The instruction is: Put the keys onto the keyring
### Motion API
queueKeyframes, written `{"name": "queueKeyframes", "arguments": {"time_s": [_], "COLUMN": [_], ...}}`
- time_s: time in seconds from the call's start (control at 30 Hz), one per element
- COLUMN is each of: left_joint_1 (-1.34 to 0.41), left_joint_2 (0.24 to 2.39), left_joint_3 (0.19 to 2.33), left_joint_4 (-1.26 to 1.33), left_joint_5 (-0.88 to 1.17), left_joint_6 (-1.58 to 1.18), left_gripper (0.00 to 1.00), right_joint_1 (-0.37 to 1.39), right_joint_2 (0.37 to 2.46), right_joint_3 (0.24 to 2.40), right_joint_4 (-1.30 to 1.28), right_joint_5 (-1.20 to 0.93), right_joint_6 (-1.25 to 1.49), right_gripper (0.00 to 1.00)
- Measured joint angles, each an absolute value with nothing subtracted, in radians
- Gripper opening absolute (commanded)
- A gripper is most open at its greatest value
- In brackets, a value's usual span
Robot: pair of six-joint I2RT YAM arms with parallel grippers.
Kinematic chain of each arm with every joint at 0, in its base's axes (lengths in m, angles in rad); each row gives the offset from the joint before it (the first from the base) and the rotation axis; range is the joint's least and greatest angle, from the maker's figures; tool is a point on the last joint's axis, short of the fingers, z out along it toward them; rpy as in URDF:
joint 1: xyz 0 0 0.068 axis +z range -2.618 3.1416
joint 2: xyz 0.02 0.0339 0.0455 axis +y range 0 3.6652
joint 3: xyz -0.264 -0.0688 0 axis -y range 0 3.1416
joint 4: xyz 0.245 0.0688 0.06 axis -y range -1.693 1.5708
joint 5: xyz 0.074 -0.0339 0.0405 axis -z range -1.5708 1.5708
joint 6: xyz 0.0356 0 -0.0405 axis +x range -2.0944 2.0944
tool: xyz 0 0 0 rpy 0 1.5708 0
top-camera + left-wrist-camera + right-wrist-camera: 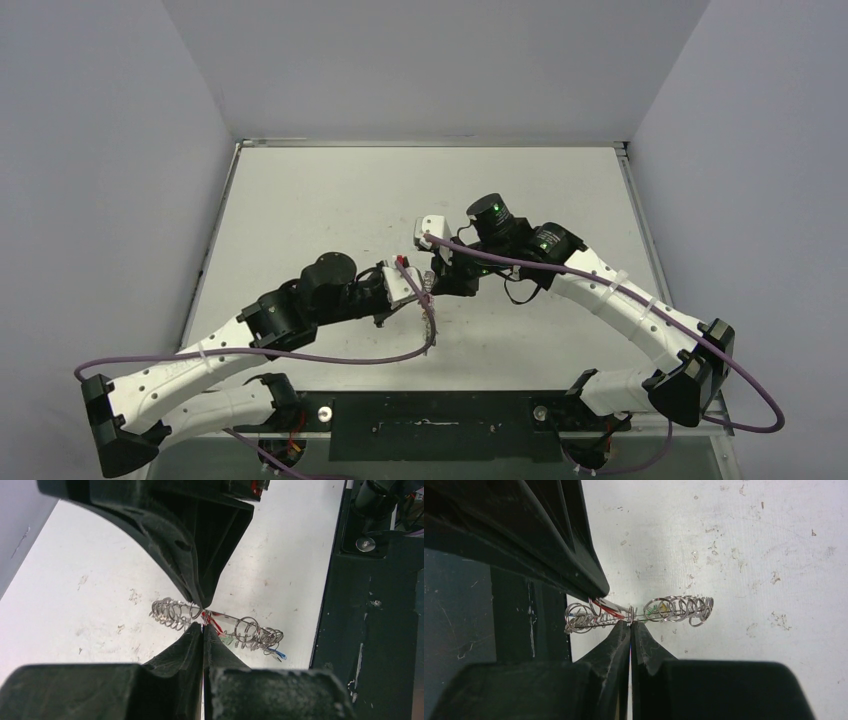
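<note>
The keyring (250,627) hangs edge-on above the white table, a thin grey plate fringed with wire loops. My left gripper (202,626) is shut on its rim from below in the left wrist view. The right arm's fingers (200,575) meet it from the opposite side. In the right wrist view my right gripper (630,623) is shut on the keyring (674,609) at mid-length. A red tag (214,623) sits at the pinch point and a blue tag tip (278,654) pokes out at the ring's end. The keys' metal blades cannot be made out among the loops. From above, the keyring (430,318) hangs between the left gripper (418,292) and right gripper (438,284).
Green and yellow tags (659,609) show among the loops. The black mounting plate (430,425) runs along the near edge, and a purple cable (330,356) droops beside the left arm. Grey walls close in the scuffed table (330,190) on three sides.
</note>
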State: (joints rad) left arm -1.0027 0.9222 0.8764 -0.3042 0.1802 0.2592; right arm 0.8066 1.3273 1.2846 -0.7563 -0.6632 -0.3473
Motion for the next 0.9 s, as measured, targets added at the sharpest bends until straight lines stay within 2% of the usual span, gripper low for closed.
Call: {"name": "queueKeyframes", "arguments": {"time_s": [0.23,0.9], "left_joint_1": [-1.007,-1.007], "left_joint_2": [0.867,0.918], "left_joint_3": [0.87,0.87], "left_joint_4": [-0.333,-0.337], "left_joint_5": [0.146,0.144], "left_joint_6": [0.243,0.237], "left_gripper": [0.0,0.0], "right_joint_1": [0.807,0.819], "right_joint_2": [1.321,1.244], "right_joint_3": [1.266,1.202], "right_joint_4": [-0.735,-0.725], "right_joint_5": [-0.664,-0.708], "right_joint_6": [-0.373,-0.547], "right_gripper": [0.0,0.0]}}
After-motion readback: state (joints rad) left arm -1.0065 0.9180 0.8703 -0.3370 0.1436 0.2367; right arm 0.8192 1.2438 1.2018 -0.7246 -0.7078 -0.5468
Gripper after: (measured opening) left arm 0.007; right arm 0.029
